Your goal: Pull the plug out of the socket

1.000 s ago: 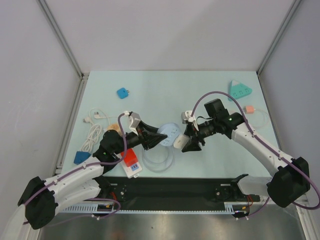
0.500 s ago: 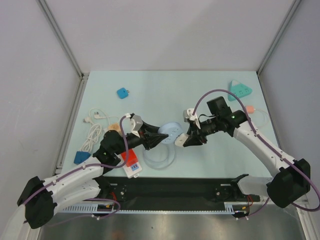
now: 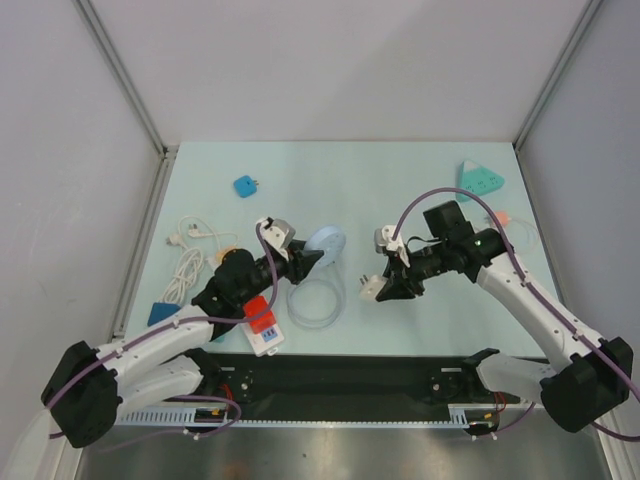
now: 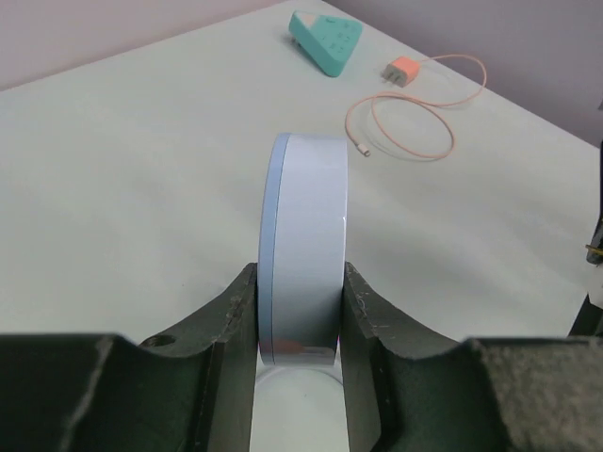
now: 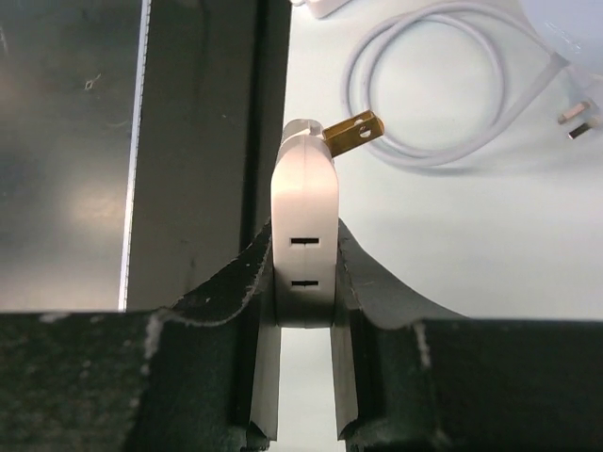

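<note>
My left gripper is shut on the round pale-blue socket, held on edge above the table; in the left wrist view the socket stands between the fingers. Its white cable coil lies below it. My right gripper is shut on the white plug, apart from the socket; in the right wrist view the plug shows bare brass prongs.
A blue adapter lies at the back left, a teal triangular socket and an orange charger at the back right. A white cable bundle, a blue wedge and a red-and-white block sit on the left.
The plug and socket were together at the table's middle; now they are apart. My left gripper has drawn back left with the socket, my right gripper has moved right with the plug.
</note>
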Tool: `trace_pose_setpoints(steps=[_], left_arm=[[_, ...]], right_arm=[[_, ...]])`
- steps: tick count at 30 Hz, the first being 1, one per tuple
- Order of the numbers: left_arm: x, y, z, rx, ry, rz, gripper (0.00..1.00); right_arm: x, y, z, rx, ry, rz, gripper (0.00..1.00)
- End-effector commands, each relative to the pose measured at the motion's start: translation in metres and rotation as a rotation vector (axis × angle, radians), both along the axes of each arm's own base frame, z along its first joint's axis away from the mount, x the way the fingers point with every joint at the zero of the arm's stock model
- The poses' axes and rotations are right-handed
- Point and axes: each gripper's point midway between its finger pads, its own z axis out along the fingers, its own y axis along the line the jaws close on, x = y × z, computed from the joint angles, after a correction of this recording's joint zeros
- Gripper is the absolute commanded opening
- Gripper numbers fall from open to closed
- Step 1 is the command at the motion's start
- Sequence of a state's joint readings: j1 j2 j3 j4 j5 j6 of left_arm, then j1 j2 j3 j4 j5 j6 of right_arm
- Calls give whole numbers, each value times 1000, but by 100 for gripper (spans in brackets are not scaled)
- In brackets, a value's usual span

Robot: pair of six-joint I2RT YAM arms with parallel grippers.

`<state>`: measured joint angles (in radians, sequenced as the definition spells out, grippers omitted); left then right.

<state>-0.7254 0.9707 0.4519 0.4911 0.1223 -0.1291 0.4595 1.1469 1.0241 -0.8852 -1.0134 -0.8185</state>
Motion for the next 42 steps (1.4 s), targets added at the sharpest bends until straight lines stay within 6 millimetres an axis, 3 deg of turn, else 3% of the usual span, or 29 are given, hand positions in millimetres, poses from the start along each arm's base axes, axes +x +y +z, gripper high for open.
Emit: trace_pose_setpoints(steps=[1,3,5,6,10,14,19,22,23,30,32,33,39,42], left_arm=[[15,3,32,-26,-91,55,0],[18,3,35,-42,-84,66,0],[24,5,35,-74,-50,88,0],[27,7,37,-95,-42,98,0],[51,20,37,-194,41,140,0],[67,20,32,-249,120,128,0],[70,9,31,-249,159,78,0],[68,8,28,-261,175,67,0],[66,7,30,-275,174,59,0],[57,5,28,-307,196,22,0],[55,5,32,-314,188,15,0],[53,5,32,-315,189,10,0],[44,9,35,-323,179,1,0],[40,11,36,-328,178,0,0]], right_arm=[[12,4,17,20,-48,-43,0],[34,4,26,32,-99,-168,0],[50,-7,21,4,-141,-283,0],[68,-14,24,7,-168,-382,0],[97,-42,22,28,-176,-580,0],[123,-73,18,33,-195,-757,0],[167,-138,9,-82,-256,-1040,0],[196,-196,-4,-154,-274,-1216,0],[205,-223,-4,-163,-283,-1285,0],[262,-313,-43,-309,-265,-1431,4],[279,-326,-42,-344,-291,-1441,4],[286,-330,-59,-375,-255,-1439,4],[320,-336,-86,-391,-162,-1446,8],[328,-338,-99,-402,-106,-1456,11]])
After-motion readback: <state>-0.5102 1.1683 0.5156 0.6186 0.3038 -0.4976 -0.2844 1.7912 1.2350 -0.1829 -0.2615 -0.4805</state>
